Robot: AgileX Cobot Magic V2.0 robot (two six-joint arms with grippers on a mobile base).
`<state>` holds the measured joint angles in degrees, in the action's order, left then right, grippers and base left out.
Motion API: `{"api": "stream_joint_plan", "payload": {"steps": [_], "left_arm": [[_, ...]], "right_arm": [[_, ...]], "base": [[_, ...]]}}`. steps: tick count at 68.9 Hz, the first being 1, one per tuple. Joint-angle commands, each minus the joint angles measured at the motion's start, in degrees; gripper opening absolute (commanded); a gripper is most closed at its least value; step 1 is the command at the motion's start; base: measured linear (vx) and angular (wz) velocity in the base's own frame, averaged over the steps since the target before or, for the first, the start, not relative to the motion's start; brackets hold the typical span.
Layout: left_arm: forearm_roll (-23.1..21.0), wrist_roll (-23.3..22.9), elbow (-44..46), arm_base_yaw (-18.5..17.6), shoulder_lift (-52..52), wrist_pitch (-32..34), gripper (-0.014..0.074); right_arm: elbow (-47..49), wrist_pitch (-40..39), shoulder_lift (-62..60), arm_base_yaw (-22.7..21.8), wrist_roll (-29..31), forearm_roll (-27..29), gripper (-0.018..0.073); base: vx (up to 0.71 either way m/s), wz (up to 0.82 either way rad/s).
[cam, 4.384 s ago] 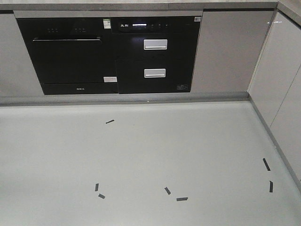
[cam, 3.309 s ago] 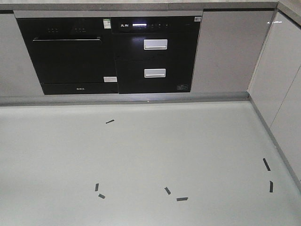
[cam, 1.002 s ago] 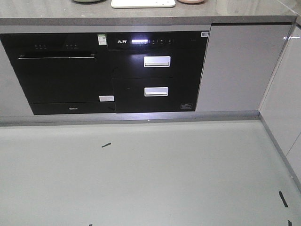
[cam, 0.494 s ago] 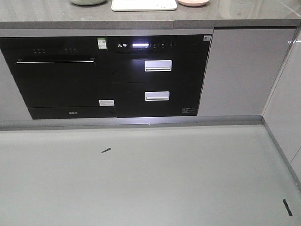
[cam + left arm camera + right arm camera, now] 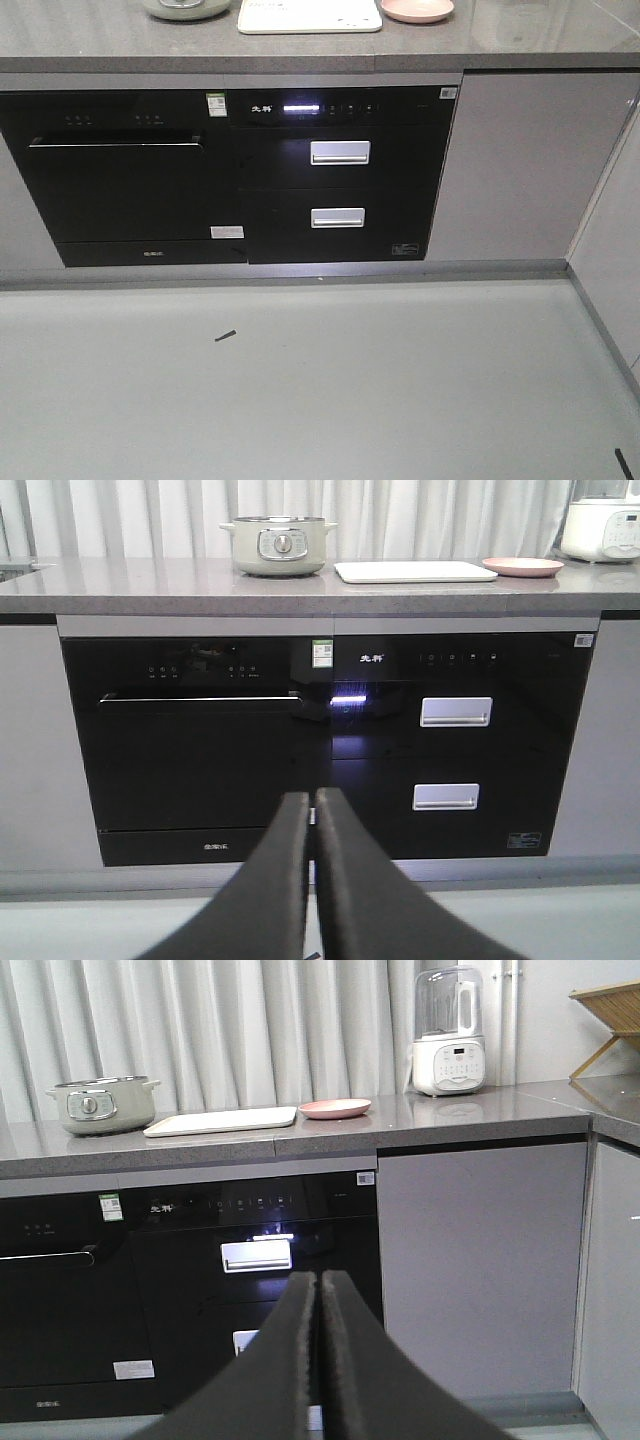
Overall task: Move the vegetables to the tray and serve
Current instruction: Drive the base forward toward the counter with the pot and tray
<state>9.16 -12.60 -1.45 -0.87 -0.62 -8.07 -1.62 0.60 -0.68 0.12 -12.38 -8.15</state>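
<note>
The cream-white tray (image 5: 310, 15) lies flat on the grey countertop above the black appliances; it also shows as the tray (image 5: 415, 571) in the left wrist view and the tray (image 5: 221, 1121) in the right wrist view. The vegetables are out of view. My left gripper (image 5: 311, 798) is shut with nothing between its fingers, low in front of the oven fronts. My right gripper (image 5: 320, 1278) is shut and empty too, well short of the counter.
A pink plate (image 5: 417, 9) sits right of the tray and a pale green pot (image 5: 278, 545) left of it. A white blender (image 5: 449, 1032) stands further right. Black oven (image 5: 120, 175) and drawer unit (image 5: 338, 180) fill the cabinet front. White cabinets (image 5: 610, 230) form a corner on the right.
The front view has drawn closer to the counter: the appliances look larger and lower, the countertop with tray, plate and pot has come into view, and the floor tape marks slid down and out.
</note>
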Motion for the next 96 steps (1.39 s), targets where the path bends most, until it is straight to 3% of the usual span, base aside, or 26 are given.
{"api": "stream_joint_plan", "payload": {"steps": [1,96], "left_arm": [[0.04,-0.12,-1.54,0.04,-0.85,4.36,-0.0006],[0.04,-0.12,-1.54,0.04,-0.85,4.36,-0.0006]], "right_arm": [[-0.80,-4.48,-0.31,-0.27,-0.02,-0.16,-0.0003],[-0.80,-4.48,-0.31,-0.27,-0.02,-0.16,-0.0003]], "base": [[0.14,0.01],[0.14,0.00]]}}
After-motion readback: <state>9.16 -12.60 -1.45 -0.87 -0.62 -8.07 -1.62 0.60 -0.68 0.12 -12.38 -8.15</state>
